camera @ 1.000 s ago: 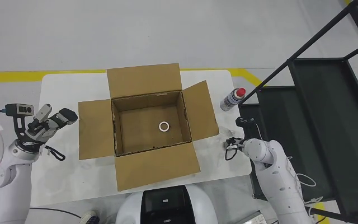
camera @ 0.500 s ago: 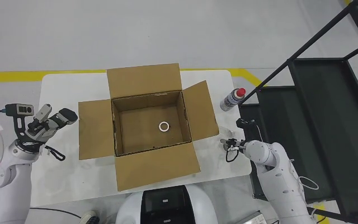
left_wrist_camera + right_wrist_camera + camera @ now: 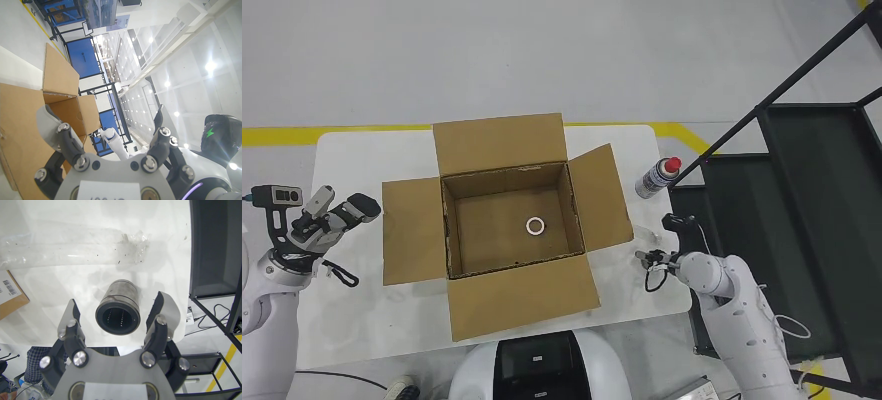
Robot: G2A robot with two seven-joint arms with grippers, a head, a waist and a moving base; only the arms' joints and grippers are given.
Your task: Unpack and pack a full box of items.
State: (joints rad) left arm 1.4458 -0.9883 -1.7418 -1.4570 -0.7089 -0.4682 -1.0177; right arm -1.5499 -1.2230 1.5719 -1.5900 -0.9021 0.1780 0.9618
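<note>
Top view: box (image 3: 500,145) sitting open mid-table, small ring (image 3: 535,226) lying inside. Spray can (image 3: 657,177) standing outside, near right flap. Unpacking looking nearly done; packing back not begun.

Left wrist view: left gripper (image 3: 103,111) hanging wide open, holding nothing, beside box.

Right wrist view: right gripper (image 3: 116,298) gaping open around metal tube (image 3: 119,311), not touching. Tube standing on table (image 3: 47,279) near clear bag (image 3: 66,251).

We count: one cardboard box (image 3: 500,145), one tape roll (image 3: 535,226), one spray can (image 3: 657,178), one metal cylinder (image 3: 121,298), one clear plastic bag (image 3: 66,251), one white table (image 3: 362,170).
</note>
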